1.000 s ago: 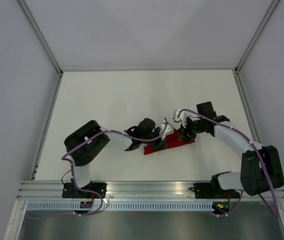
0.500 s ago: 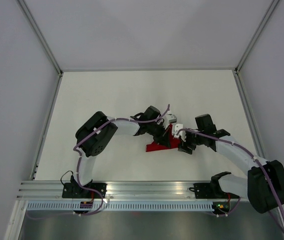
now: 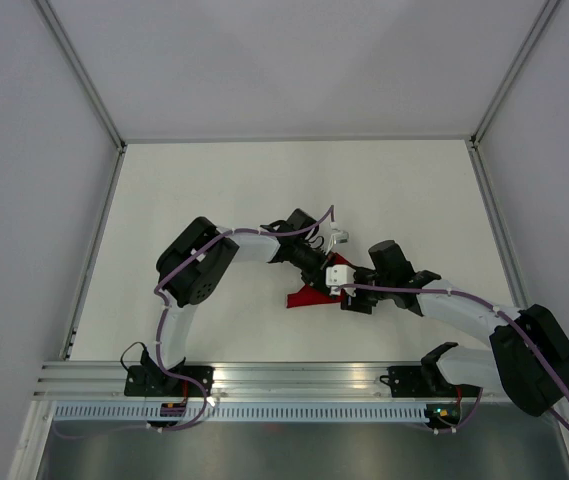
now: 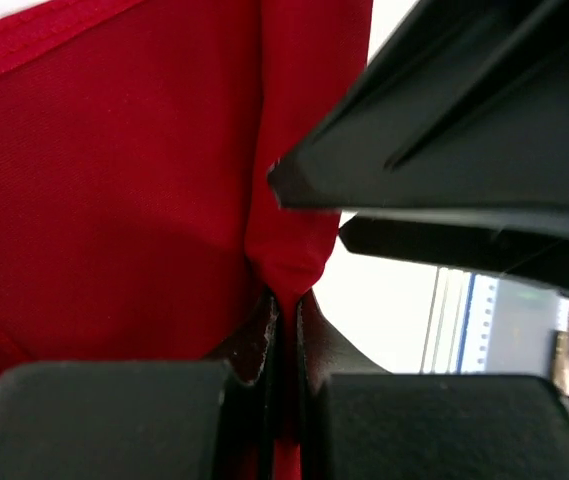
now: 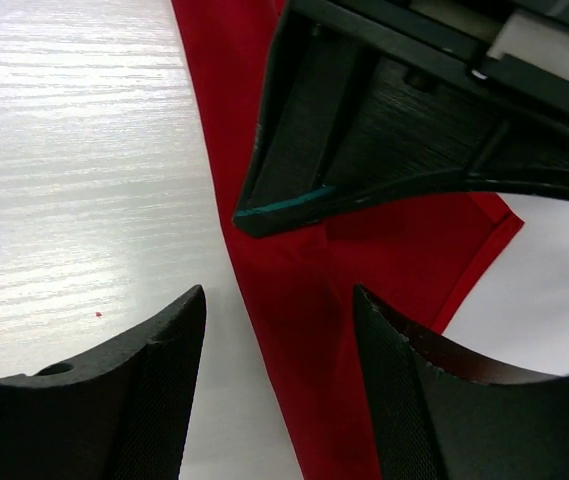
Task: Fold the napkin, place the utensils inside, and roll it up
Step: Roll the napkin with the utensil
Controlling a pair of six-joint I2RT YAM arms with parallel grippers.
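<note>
1. Left wrist view: left gripper (image 4: 284,303) pinched tight on a fold of the red napkin (image 4: 114,200), which lies centre-frame in the top view.
2. Beside it, right gripper (image 5: 279,320) hovers with fingers apart.
3. Risks: the crowded grippers could collide, or the satin could slip free. The utensils are unseen.

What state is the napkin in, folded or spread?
Folded: the napkin shows as a small red strip from above, and the left gripper pinches a fold.

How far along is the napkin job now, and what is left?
The napkin already lies gathered into a small narrow shape, but folding is still under way. In hand: the left hand is shut on a fold of it; the right hand hovers open above. No utensils show, so inserting and rolling cannot be confirmed.
</note>
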